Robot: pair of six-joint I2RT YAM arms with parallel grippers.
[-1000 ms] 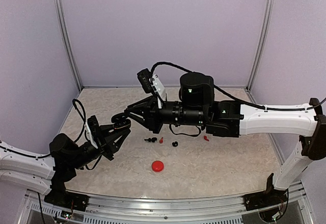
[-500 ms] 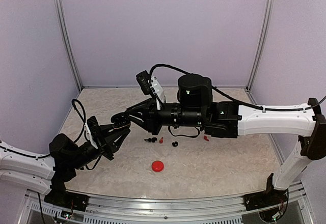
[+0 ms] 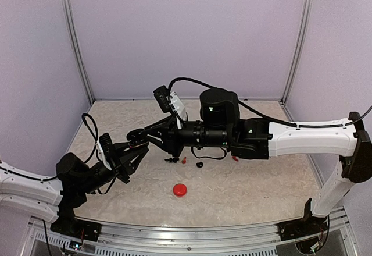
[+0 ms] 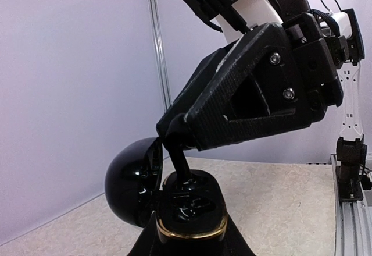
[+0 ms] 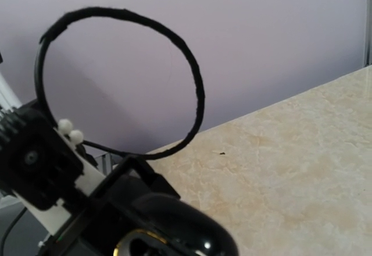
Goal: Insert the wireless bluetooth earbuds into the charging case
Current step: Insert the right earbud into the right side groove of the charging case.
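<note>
Over open case (image 4: 192, 216), black earbud (image 4: 179, 167) (stem near upright)

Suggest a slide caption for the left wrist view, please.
Right gripper holding a black earbud at the open, gold-rimmed case.

You won't find any text, label or number to read here — the green marks (image 3: 216, 107) on the right arm (image 3: 302, 137) are too small.
</note>
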